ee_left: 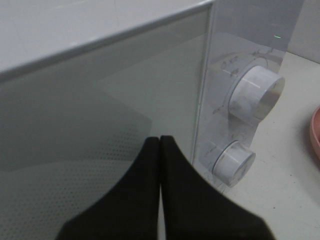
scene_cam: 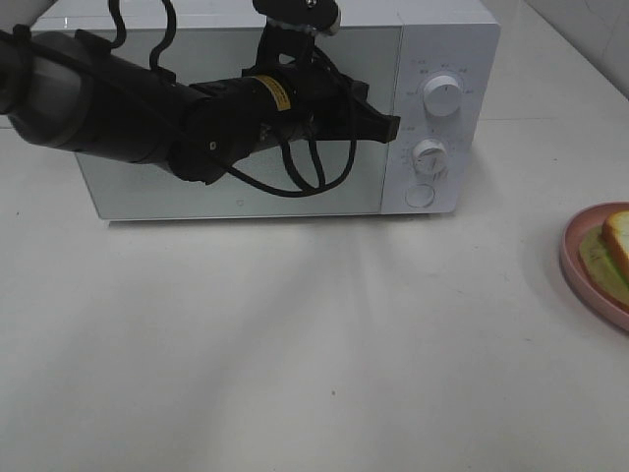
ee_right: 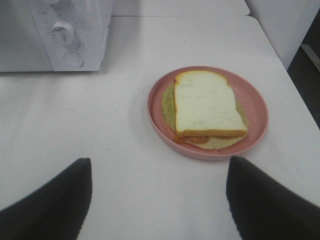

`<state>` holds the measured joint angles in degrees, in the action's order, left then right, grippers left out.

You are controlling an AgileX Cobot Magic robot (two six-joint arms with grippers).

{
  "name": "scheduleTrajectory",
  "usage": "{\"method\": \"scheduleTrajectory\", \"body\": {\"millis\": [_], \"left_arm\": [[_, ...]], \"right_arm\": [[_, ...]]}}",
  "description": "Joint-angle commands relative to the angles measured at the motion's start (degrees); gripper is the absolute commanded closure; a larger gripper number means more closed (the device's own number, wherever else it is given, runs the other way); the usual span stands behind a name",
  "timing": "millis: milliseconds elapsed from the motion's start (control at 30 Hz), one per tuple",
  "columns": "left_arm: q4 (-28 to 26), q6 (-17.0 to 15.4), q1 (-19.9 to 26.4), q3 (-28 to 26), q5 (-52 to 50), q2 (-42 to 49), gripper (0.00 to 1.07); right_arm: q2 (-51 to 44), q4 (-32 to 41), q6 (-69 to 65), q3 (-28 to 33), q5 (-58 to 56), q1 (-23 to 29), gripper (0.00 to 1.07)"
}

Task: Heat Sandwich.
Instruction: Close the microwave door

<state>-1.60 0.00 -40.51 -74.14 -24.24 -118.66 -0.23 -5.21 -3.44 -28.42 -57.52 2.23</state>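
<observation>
Left claw (ee_left: 160, 145) closed, empty, tips at microwave (scene_cam: 447, 44) door edge: door-opening step. Next: pry door (scene_cam: 128, 192) open. Right claw (ee_right: 157, 200) open above sandwich (ee_right: 206, 102) on plate (ee_right: 255, 102).

I see a white tabletop (scene_cam: 295, 344) filling nearly the whole high view, smooth and faintly marked, with soft light spreading pale streaks across its middle. At the far corner of the table a strip of pale tiled wall (scene_cam: 590, 29) shows. From my right wrist camera, the table's far edge ends against a white panel (ee_right: 285, 25), and beside it a dark strip of floor (ee_right: 310, 80) drops away.
</observation>
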Motion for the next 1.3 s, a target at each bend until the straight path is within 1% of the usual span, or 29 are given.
{"method": "scheduleTrajectory", "body": {"millis": [33, 167, 367, 633, 733, 900, 967, 1133, 1267, 1300], "left_arm": [[-4.5, -0.4, 2.6, -1.5, -2.5, -0.2, 1.07], [-2.8, -0.4, 2.4, -1.5, -2.5, 0.0, 1.07], [-2.8, -0.5, 0.9, -1.3, -2.4, 0.3, 1.07], [-2.8, -0.6, -0.2, 3.6, -2.1, 3.5, 1.07], [-3.0, -0.6, -0.5, 4.6, -2.2, 4.4, 1.07], [-3.0, -0.6, -2.3, 6.0, -1.3, 6.5, 1.07], [-3.0, -0.5, -3.2, 6.4, 0.6, 7.8, 1.07], [-3.0, -0.5, -3.8, 7.3, 4.0, 9.2, 1.07], [-3.0, -0.5, -4.9, 10.1, 6.2, 11.9, 1.07], [-3.0, -0.5, -4.9, 10.1, 6.2, 11.9, 1.07]], "right_arm": [[-1.6, -0.2, 0.3, 0.1, 0.5, -0.2, 0.35], [-1.6, -0.2, 0.3, 0.1, 0.5, -0.2, 0.35], [-1.6, -0.2, 0.3, 0.1, 0.5, -0.2, 0.35], [-1.6, -0.2, 0.3, 0.1, 0.5, -0.2, 0.35], [-1.6, -0.2, 0.3, 0.1, 0.5, -0.2, 0.35], [-1.6, -0.2, 0.3, 0.1, 0.5, -0.2, 0.35], [-1.6, -0.2, 0.3, 0.1, 0.5, -0.2, 0.35], [-1.6, -0.2, 0.3, 0.1, 0.5, -0.2, 0.35], [-1.6, -0.2, 0.3, 0.1, 0.5, -0.2, 0.35], [-1.6, -0.2, 0.3, 0.1, 0.5, -0.2, 0.35]]}}
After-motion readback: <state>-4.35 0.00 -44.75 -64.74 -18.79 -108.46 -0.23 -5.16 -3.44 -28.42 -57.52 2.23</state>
